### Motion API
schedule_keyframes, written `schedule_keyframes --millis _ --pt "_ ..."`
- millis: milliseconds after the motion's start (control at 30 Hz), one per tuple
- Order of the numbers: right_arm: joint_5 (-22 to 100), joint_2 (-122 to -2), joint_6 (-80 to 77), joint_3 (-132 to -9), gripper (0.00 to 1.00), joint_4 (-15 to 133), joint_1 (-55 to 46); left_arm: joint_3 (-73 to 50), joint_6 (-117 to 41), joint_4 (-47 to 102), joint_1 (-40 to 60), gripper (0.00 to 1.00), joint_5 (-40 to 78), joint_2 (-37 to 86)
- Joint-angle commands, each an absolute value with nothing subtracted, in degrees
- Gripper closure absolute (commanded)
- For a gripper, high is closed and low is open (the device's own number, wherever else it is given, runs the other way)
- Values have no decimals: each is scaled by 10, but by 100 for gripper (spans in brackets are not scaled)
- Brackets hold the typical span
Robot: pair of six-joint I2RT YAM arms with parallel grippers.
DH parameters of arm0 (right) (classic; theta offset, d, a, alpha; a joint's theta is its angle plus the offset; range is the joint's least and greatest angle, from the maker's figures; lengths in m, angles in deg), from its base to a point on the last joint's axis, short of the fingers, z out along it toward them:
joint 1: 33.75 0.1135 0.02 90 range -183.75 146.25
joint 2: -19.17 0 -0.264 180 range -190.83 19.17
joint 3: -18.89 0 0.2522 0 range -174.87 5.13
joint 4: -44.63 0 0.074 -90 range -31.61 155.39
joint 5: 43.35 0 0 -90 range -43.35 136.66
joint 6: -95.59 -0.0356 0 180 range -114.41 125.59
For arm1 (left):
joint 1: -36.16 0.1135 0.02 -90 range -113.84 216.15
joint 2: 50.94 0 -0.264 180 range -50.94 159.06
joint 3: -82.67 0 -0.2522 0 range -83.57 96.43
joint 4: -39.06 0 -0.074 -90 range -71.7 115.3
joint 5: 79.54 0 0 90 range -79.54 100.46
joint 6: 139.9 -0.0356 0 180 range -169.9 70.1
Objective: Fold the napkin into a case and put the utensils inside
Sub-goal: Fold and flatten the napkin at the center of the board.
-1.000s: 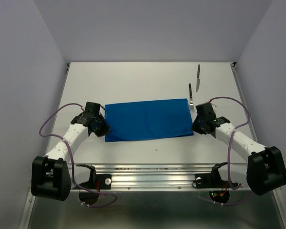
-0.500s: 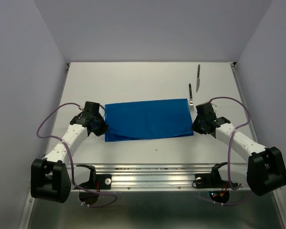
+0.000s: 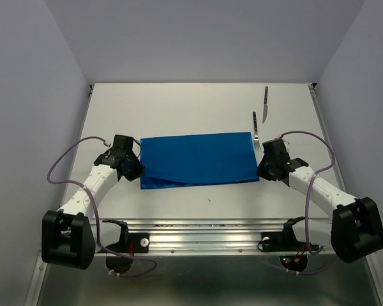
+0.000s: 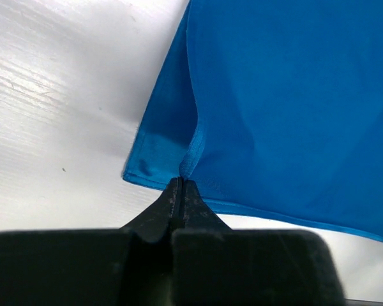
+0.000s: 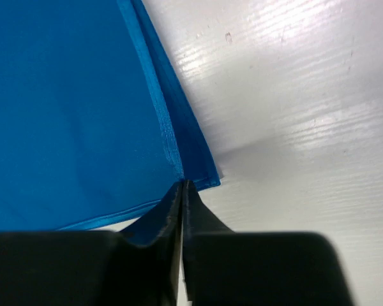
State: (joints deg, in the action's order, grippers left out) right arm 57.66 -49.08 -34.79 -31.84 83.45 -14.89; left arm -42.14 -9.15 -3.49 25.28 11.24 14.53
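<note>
The blue napkin [image 3: 198, 159] lies folded into a wide rectangle mid-table. My left gripper [image 3: 138, 171] is at its near-left corner. In the left wrist view the left gripper [image 4: 182, 182] is shut on the hem of the napkin's top layer [image 4: 293, 108], which puckers up at the tips, with a lower layer [image 4: 159, 143] showing beside it. My right gripper [image 3: 260, 171] is at the near-right corner. The right wrist view shows this gripper [image 5: 182, 185] shut on the napkin's hem [image 5: 70, 108]. Beyond the napkin's far-right corner lie the utensils, a fork [image 3: 256, 131] and a knife [image 3: 265, 104].
White tabletop [image 3: 198, 108] with grey walls on three sides. A metal rail [image 3: 198, 233] with the arm bases runs along the near edge. Purple cables [image 3: 64, 167] loop beside both arms.
My left gripper has drawn slightly left with the napkin's near-left corner, so the near edge there now slants. The right gripper has barely shifted.
</note>
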Motion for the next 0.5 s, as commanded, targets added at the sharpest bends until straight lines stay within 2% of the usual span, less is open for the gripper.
schedule_keyframes --millis 0,67,100,167,233,333,467 --pt "568 -482 -353 -306 85 809 -147 -434 -82 -30 251 85 102 159" --pt "568 -482 -350 -306 71 811 -147 -429 -82 -33 251 60 102 168" --pt "570 -481 -349 -309 63 812 -147 -421 -84 -36 251 39 102 172" --pt "587 -478 -344 -318 48 817 -147 -409 -85 -41 251 27 102 170" --pt "602 -475 -337 -341 42 830 -147 -381 -87 -42 251 25 100 163" --pt "615 -480 -319 -377 41 835 -147 -337 -92 -46 251 26 84 165" --pt "598 -511 -305 -420 44 819 -147 -297 -108 -27 250 36 97 200"
